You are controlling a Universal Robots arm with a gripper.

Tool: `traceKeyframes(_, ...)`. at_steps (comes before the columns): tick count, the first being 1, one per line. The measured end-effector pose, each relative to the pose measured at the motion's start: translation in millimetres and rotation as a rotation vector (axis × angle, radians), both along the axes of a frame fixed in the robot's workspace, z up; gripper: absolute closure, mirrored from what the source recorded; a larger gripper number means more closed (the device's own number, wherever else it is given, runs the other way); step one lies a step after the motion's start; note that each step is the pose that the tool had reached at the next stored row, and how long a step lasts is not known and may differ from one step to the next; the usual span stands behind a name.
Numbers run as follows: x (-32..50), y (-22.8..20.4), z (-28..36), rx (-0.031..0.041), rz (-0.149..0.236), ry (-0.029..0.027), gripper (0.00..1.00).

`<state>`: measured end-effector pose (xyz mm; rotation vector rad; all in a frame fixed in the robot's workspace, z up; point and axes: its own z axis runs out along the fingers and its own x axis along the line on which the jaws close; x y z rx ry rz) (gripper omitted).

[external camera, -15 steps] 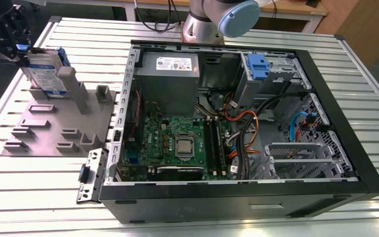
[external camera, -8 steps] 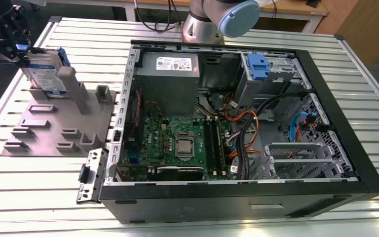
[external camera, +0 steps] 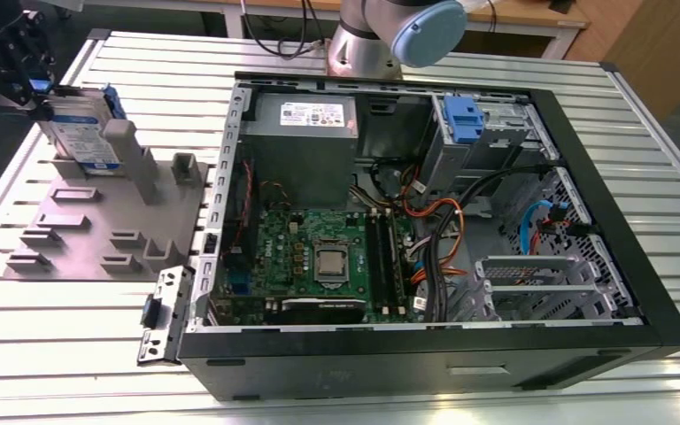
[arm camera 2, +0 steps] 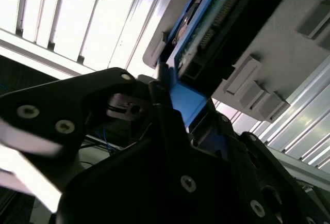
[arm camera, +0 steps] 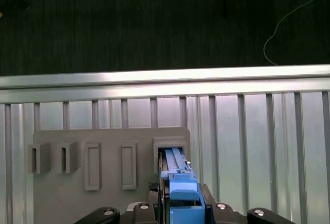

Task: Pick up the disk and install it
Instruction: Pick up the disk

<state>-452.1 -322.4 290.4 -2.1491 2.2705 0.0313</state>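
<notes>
The disk (external camera: 82,135), silver with a white-and-blue label and blue side rails, stands on edge in a slot of the grey holder plate (external camera: 92,226) at the exterior view's left. My gripper (external camera: 35,87) is at its upper end, shut on the blue rail. In the first wrist view the blue rail end (arm camera: 183,192) sits between the black fingers, and the disk (arm camera: 173,158) runs down into the holder's slot. In the second wrist view the fingers (arm camera 2: 160,100) clamp the blue rail, with the disk's connector edge (arm camera 2: 209,28) beyond them.
An open black computer case (external camera: 623,266) lies on the slatted metal table (external camera: 68,354), holding a motherboard (external camera: 316,257), a grey power supply (external camera: 305,124), orange cables and a drive bay with a blue latch (external camera: 463,117). The arm's base (external camera: 370,40) stands behind the case.
</notes>
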Motion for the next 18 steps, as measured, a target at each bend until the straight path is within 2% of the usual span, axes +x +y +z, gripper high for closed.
traceKeyframes(1, 0.0, 0.0, 0.0, 0.0, 0.0, 0.0, 0.57)
traceKeyframes(2, 0.0, 0.0, 0.0, 0.0001, 0.0, 0.0, 0.63)
traceKeyframes(18, 0.0, 0.0, -0.2, 0.0001, 0.0, -0.0003, 0.63)
